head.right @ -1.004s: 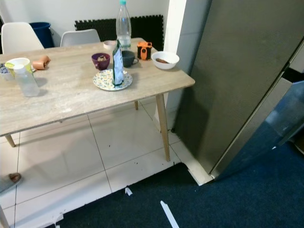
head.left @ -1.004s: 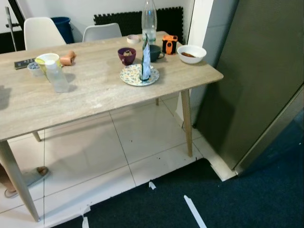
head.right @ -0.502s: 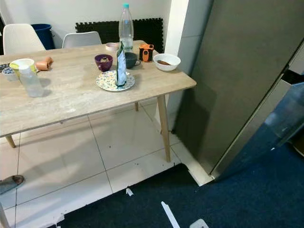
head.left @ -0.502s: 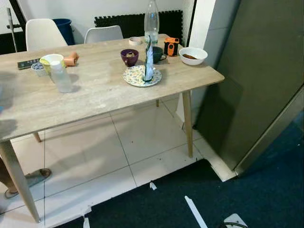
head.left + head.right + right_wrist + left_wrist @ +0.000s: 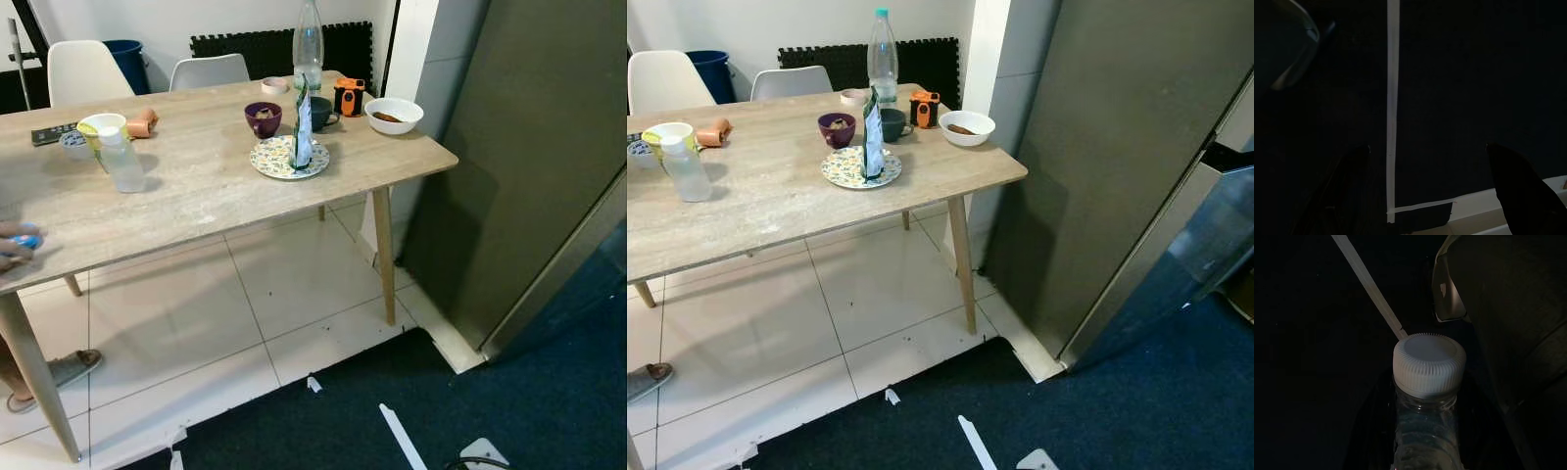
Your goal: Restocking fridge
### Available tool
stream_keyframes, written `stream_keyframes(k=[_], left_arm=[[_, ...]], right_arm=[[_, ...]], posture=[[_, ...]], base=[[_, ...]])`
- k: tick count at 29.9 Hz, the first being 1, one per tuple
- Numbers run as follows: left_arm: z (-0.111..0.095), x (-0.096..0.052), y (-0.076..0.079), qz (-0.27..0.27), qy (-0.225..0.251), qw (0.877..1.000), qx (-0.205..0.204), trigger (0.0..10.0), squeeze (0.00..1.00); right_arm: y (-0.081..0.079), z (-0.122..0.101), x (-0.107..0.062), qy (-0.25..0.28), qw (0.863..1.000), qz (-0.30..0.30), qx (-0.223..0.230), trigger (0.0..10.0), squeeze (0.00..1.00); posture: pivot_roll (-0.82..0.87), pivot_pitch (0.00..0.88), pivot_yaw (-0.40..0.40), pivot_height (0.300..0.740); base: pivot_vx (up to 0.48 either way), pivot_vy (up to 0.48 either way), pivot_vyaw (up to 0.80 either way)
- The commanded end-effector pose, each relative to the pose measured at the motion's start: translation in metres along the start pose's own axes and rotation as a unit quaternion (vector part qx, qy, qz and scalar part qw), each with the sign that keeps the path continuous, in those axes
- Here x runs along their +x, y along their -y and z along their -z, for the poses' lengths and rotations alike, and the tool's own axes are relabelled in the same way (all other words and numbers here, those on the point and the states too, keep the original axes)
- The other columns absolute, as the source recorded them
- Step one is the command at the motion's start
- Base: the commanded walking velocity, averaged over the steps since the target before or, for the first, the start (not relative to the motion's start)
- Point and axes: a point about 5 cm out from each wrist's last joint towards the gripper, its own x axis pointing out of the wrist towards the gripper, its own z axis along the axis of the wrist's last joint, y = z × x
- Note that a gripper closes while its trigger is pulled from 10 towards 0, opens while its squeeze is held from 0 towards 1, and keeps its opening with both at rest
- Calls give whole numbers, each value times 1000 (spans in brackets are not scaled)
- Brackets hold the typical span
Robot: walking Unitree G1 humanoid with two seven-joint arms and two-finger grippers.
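Dark carpet [image 5: 1449, 73] below: left tool [image 5: 1425, 440] grips capped bottle [image 5: 1429, 382]; right tool [image 5: 1425, 181] spread wide.

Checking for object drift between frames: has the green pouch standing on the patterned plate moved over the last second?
No. The green pouch stands on the same spot of the patterned plate, beside the purple bowl; only the camera shifted.

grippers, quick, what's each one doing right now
Left gripper: shut on a white-capped clear bottle.
Right gripper: open, holding nothing.
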Motion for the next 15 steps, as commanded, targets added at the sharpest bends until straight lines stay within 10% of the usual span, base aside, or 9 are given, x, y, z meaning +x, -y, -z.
stream_keyframes(k=[1,15], left_arm=[[-65,2,19,23,110,994,2,10000,0],[-63,1,13,19,104,994,20,10000,0]], right_arm=[[1,5,0,-8,1000,3,9,10000,0],[-5,4,0,-10,1000,1,22,10000,0]], posture=[[-48,0,-54,740],[-33,0,-42,740]], base=[[0,0,0],[0,0,0]])
